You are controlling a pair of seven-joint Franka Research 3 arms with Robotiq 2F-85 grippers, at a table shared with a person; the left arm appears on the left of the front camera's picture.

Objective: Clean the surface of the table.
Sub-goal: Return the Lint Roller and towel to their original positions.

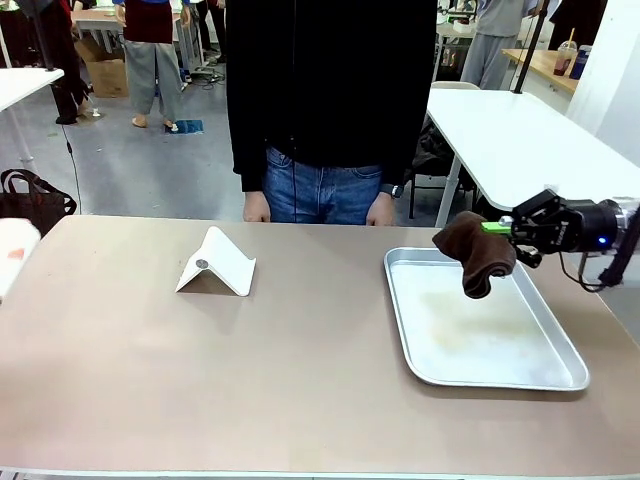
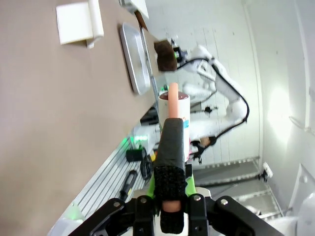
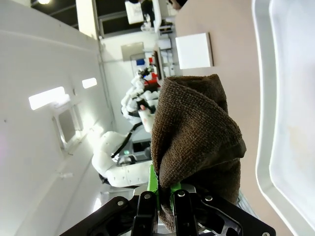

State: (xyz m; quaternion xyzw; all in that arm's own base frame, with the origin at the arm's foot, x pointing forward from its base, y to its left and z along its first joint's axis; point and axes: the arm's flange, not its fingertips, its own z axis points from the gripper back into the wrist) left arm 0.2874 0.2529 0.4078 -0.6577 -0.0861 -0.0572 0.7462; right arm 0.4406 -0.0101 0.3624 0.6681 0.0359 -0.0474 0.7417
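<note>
The beige-brown table (image 1: 250, 370) fills the front view. My right gripper (image 1: 497, 228) reaches in from the right, shut on a folded dark brown cloth (image 1: 478, 252) that hangs just above the far end of a silver tray (image 1: 400, 310). The right wrist view shows the cloth (image 3: 194, 132) bunched between the green pads of that gripper (image 3: 165, 189), beside the tray (image 3: 275, 98). My left gripper (image 2: 172, 129) is off the table's (image 2: 49, 123) left end, shut on the handle of a white lint roller.
A white folded stand (image 1: 218, 262) sits left of centre on the table. A person stands at the far edge, hands (image 1: 257, 208) hanging by the rim. A white thing with a red mark (image 1: 12, 250) shows at the left edge. White tables stand behind.
</note>
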